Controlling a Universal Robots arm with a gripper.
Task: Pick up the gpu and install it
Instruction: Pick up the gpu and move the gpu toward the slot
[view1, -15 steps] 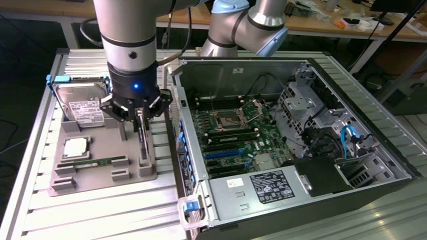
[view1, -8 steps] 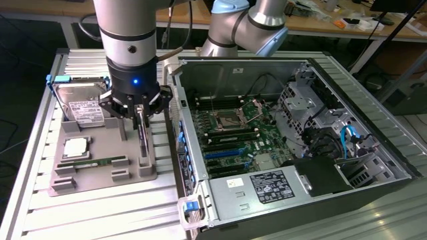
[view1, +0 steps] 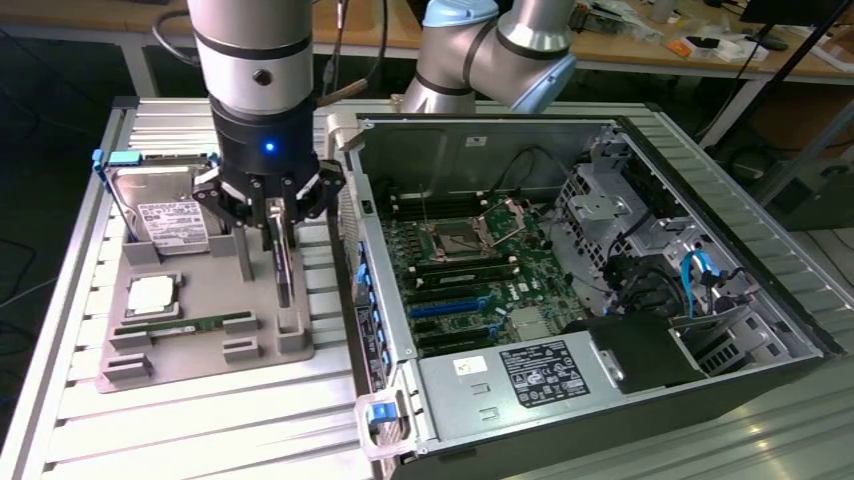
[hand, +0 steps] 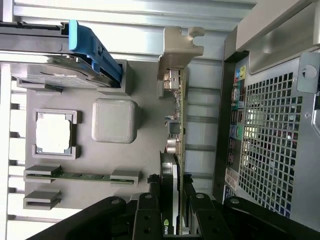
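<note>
**Onlooker:** Nearest the lens was the gripper (hand: 171, 194). Its black fingers (hand: 149, 205) were pinched in on the gpu (hand: 170, 167), one against each face, leaving a gap no wider than the card itself.

**Editor:** And seen from across the room?

**Onlooker:** In the exterior view the gripper (view1: 274, 218) hung straight down over the grey tray (view1: 200, 352), clamped on the top edge of the gpu (view1: 284, 268). The card stood upright on its long edge at the tray's side, just beside the open computer case (view1: 747, 250). I couldn't tell whether its lower edge had left the slot.

**Editor:** Any writing?

**Onlooker:** There was a white mark on the card's cooler between the fingers, but too little of it showed to read. The hard drive (view1: 160, 212) wore a white label and the power supply (view1: 541, 368) a black one, and both had print too fine to make out.

**Editor:** How did the card look?

**Onlooker:** It was thin and seen edge-on, with a green board (hand: 183, 125) and a black cooler on one face. A pale metal bracket (hand: 181, 45) sat at the end away from the fingers.

**Editor:** What else was in the tray?

**Onlooker:** A processor (hand: 53, 131) sat in its square pocket, and a slim green memory stick (hand: 75, 175) lay between two clips. Both were well apart from the fingers.
</note>
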